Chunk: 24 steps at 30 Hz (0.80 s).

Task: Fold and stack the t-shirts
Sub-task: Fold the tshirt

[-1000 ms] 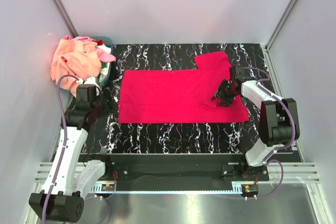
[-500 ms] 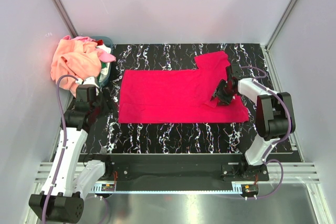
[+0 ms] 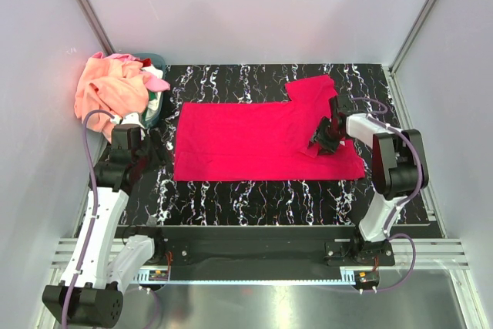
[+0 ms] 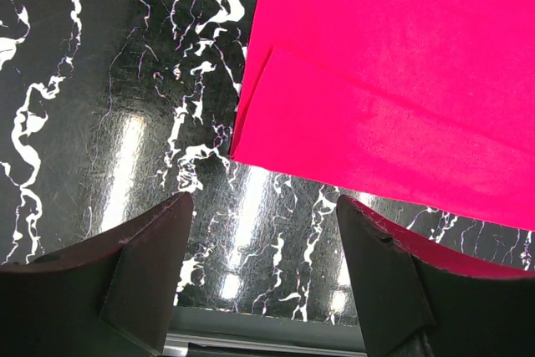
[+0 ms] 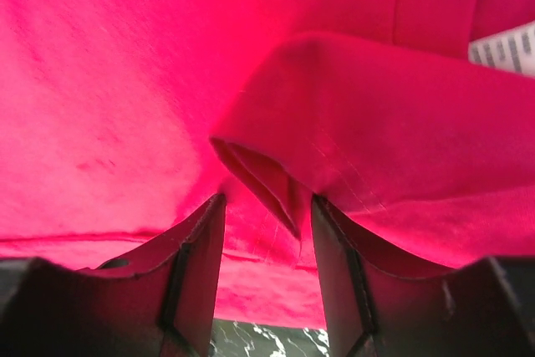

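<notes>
A crimson-red t-shirt (image 3: 246, 140) lies spread flat on the black marbled table (image 3: 254, 198), with one sleeve at the back right. My right gripper (image 3: 323, 141) sits low over the shirt's right part. In the right wrist view its jaws (image 5: 267, 202) stand partly open, with a raised fold of the red cloth (image 5: 276, 181) between the fingers. My left gripper (image 3: 151, 152) is open and empty, just left of the shirt's near left corner (image 4: 242, 152). Peach-orange (image 3: 108, 90) and pink (image 3: 156, 82) shirts are heaped at the back left.
The heap rests on a small teal basket (image 3: 156, 60) at the table's back left corner. White walls close in the back and both sides. A white label (image 5: 506, 48) shows on the shirt in the right wrist view. A metal rail (image 3: 254, 256) runs along the near edge.
My right gripper has shifted slightly left and nearer on the shirt's folded part. The left arm and the shirt have not moved.
</notes>
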Motion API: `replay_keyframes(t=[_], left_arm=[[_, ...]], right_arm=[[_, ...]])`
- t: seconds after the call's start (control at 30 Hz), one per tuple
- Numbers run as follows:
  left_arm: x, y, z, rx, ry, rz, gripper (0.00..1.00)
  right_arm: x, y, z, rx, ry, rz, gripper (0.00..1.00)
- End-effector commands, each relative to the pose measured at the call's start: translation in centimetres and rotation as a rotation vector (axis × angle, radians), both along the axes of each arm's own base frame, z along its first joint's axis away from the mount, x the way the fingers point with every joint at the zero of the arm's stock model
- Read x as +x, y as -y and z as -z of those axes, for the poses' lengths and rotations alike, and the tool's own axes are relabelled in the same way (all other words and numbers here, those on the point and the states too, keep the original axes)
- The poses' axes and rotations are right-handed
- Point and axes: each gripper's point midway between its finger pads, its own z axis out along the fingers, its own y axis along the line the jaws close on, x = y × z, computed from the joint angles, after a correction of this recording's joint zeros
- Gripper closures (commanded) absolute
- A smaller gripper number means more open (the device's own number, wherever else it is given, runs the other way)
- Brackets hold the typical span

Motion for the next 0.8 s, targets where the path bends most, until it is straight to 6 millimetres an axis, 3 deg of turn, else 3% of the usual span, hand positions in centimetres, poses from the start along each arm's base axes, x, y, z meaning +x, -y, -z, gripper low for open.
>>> replay_keyframes(t=[0.0, 0.23, 0.4, 0.43, 0.5, 0.53, 0.63, 0.67, 0.73, 0.77], left_arm=[[0.8, -0.3, -0.9, 0.014, 0.055, -0.012, 0.25], [0.8, -0.4, -0.8, 0.016, 0.05, -0.016, 0.25], [0.8, -0.4, -0.8, 0.019, 0.051, -0.019, 0.25], [0.8, -0.4, -0.7, 0.019, 0.049, -0.019, 0.25], [0.8, -0.5, -0.7, 0.02, 0.049, -0.022, 0.25], [0.8, -0.5, -0.7, 0.02, 0.048, -0.022, 0.25], [0.8, -0.5, -0.7, 0.021, 0.048, -0.025, 0.25], [0.7, -0.5, -0.8, 0.021, 0.051, -0.025, 0.25], [0.7, -0.5, -0.8, 0.021, 0.051, -0.025, 0.25], [0.7, -0.6, -0.8, 0.022, 0.051, -0.026, 0.25]], right_arm=[[2.7, -0.7, -0.9, 0.011, 0.06, -0.015, 0.48], [6.3, -2.8, -4.0, 0.042, 0.125, -0.038, 0.48], [8.3, -4.8, -4.1, 0.104, 0.115, -0.05, 0.48], [9.4, -5.3, -5.1, 0.117, 0.14, -0.055, 0.47], [9.9, -5.3, -4.7, 0.108, 0.117, -0.061, 0.46], [10.8, -5.3, -5.7, 0.092, 0.147, -0.081, 0.46], [10.6, -4.1, -6.9, 0.022, 0.164, -0.098, 0.44], [10.4, -3.5, -8.4, 0.001, 0.195, -0.094, 0.43], [8.8, -1.8, -7.9, -0.081, 0.179, -0.078, 0.43], [8.0, -1.0, -9.1, -0.109, 0.2, -0.064, 0.42]])
